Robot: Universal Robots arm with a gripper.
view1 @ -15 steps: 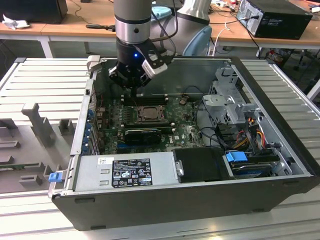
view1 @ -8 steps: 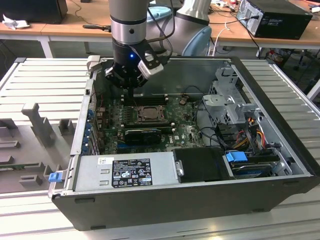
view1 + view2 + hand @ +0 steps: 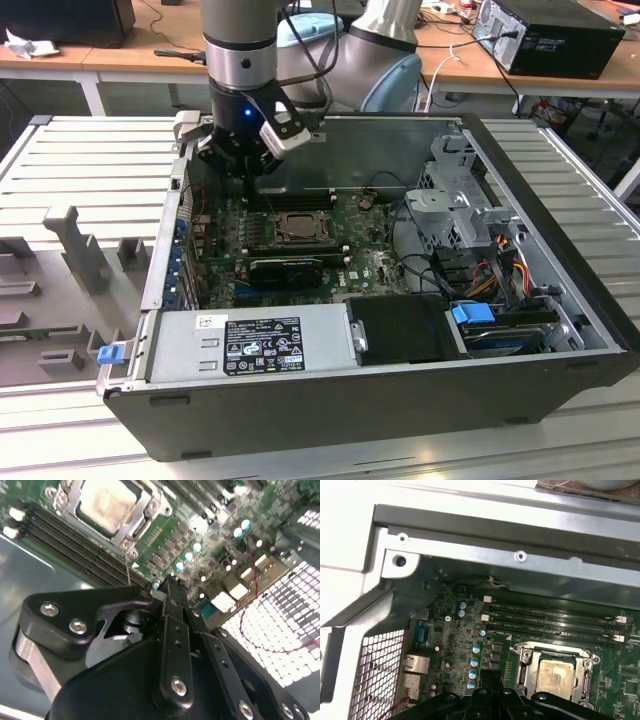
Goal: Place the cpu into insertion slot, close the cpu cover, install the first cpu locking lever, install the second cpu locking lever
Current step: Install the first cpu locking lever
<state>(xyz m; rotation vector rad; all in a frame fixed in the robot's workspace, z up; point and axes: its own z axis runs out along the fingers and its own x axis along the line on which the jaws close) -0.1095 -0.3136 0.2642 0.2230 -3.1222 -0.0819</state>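
Cpu (image 3: 554,675) lies under lowered cpu cover (image 3: 527,675) — pale face showing | jaws together, nearby

Electronics lab: cluttered workbenches (image 3: 120,58), cables (image 3: 180,54).

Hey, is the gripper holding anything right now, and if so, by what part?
Nothing, as far as shows: the gripper is shut with no object in it. The cpu lies apart from it, untouched.
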